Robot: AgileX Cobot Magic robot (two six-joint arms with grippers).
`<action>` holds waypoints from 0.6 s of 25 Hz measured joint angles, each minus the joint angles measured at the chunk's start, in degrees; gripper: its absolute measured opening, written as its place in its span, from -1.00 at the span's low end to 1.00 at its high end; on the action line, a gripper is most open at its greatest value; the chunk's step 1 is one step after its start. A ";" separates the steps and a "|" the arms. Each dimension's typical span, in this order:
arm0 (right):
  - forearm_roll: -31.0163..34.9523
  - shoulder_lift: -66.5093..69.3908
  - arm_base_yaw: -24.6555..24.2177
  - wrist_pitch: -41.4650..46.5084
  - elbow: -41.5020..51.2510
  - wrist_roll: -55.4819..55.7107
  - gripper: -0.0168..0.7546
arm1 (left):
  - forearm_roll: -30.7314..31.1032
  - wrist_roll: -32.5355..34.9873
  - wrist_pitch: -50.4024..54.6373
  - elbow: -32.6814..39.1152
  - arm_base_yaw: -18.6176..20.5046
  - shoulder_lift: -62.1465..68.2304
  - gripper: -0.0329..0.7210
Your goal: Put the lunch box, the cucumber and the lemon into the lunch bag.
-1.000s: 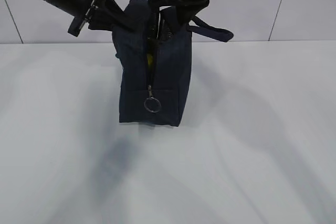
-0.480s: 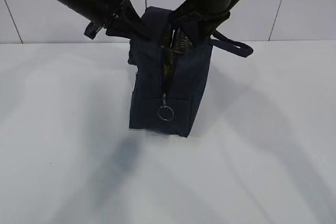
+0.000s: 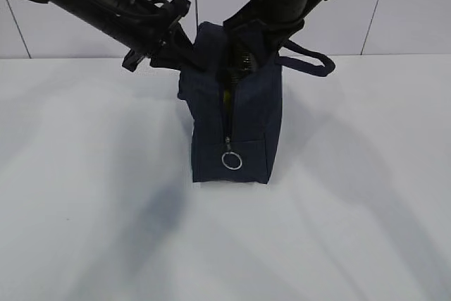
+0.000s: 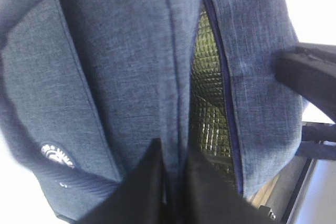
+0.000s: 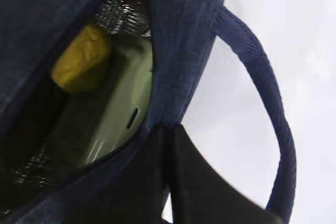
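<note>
The navy lunch bag [image 3: 236, 125] stands upright at the table's middle, zipper open down its near end, ring pull [image 3: 232, 161] hanging low. My left gripper [image 3: 184, 58] is shut on the bag's left rim; in the left wrist view [image 4: 173, 150] the fingers pinch the fabric beside the silver lining. My right gripper [image 3: 246, 40] is shut on the right rim, also in the right wrist view [image 5: 167, 129]. Inside the bag lie the lemon [image 5: 81, 61] and the lunch box [image 5: 113, 119] with its sage-green lid. The cucumber is hidden.
One loop handle [image 3: 310, 58] sticks out to the bag's right and also shows in the right wrist view [image 5: 262, 93]. The white table [image 3: 352, 209] runs back to a tiled wall [image 3: 394, 5]. Arm shadows fall on the table around the bag.
Both arms have carried the bag to the right and a little lower and nearer. Both grips have stayed shut on the rim.
</note>
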 joint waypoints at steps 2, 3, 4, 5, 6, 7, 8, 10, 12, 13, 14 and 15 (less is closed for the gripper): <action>0.84 0.23 0.00 -0.39 0.00 0.09 -0.94 | -0.26 0.09 0.04 0.00 0.00 0.57 -0.90; 0.91 0.20 0.00 -0.52 0.00 0.09 -0.94 | -0.26 0.13 0.04 0.00 0.00 0.67 -0.88; 0.94 0.25 0.00 -0.62 0.00 0.09 -0.94 | -0.26 0.13 0.04 0.00 0.00 0.67 -0.87; 1.06 0.25 0.00 -0.62 0.00 0.09 -0.92 | -0.26 0.13 0.04 0.00 0.00 0.67 -0.83; 1.06 0.25 0.00 -0.62 0.00 0.21 -0.90 | -0.26 0.23 0.04 0.00 0.00 0.67 -0.78; 1.09 0.25 0.00 -0.62 0.00 0.22 -0.86 | -0.26 0.22 0.04 0.00 0.00 0.67 -0.71; 1.09 0.38 0.00 -0.62 0.00 0.22 -0.80 | -0.26 0.22 0.04 0.00 0.00 0.67 -0.63; 1.09 0.51 0.00 -1.06 0.00 0.10 -0.67 | -0.26 0.22 0.04 0.00 0.00 0.67 -0.38; 1.09 0.75 0.00 -1.15 0.00 -0.15 -0.52 | -0.26 0.22 -0.06 0.00 0.00 0.67 -0.13; 0.98 0.74 0.00 -1.19 0.00 -0.15 -0.46 | -0.44 0.26 -0.06 0.00 0.00 0.67 -0.03; 0.75 0.74 0.00 -1.19 0.00 -0.28 -0.40 | -0.58 0.26 -0.06 0.00 0.00 0.67 0.06; 0.74 0.74 0.00 -1.19 0.00 -0.28 -0.34 | -1.03 0.35 0.07 0.00 0.00 0.67 0.10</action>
